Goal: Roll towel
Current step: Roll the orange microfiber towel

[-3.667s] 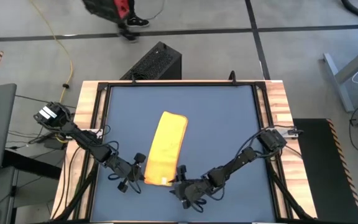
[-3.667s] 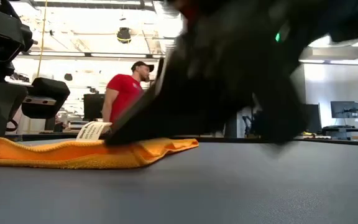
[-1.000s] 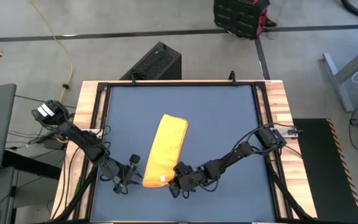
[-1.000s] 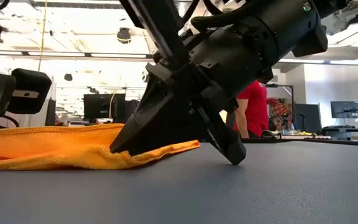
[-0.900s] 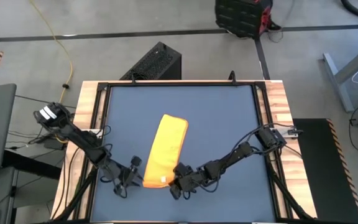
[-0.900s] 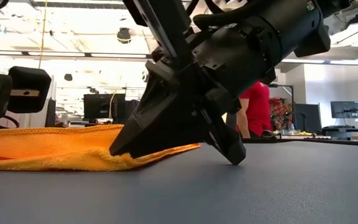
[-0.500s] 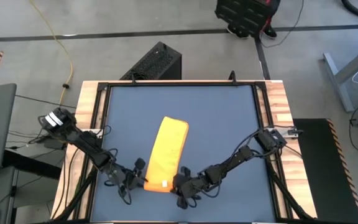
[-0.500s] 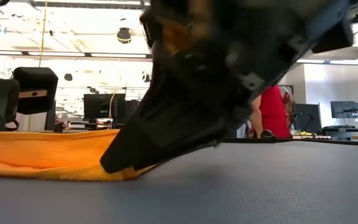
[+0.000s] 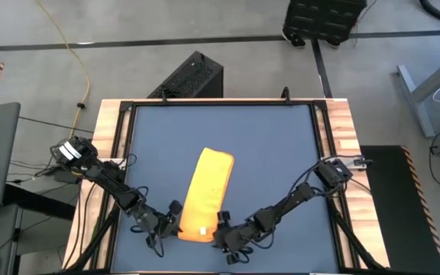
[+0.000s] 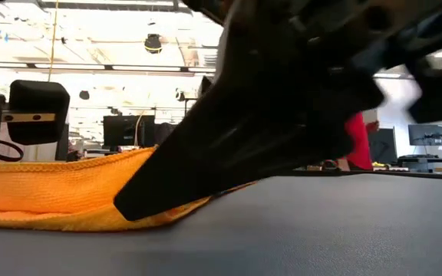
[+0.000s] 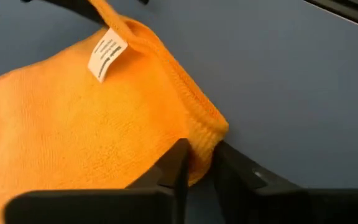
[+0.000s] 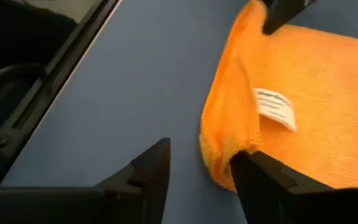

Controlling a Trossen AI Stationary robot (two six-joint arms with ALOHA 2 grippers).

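The folded towel [image 9: 205, 195] lay at lower centre of the desk [image 9: 273, 145]; its white tag's [image 11: 106, 53] print was unreadable. The left gripper [image 11: 196, 167] pinched one near corner. The right gripper [image 12: 197, 163] stood open at the other corner, gripping nothing. Bare desk surrounded the towel.

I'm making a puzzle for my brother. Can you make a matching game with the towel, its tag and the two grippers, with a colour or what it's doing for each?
Things:
1. towel
2. tag
3. left gripper
4. right gripper

Colour or state:
A. white
B. open, at a towel corner
C. yellow
D. pinching the towel's edge

Pairs: 1-C, 2-A, 3-D, 4-B
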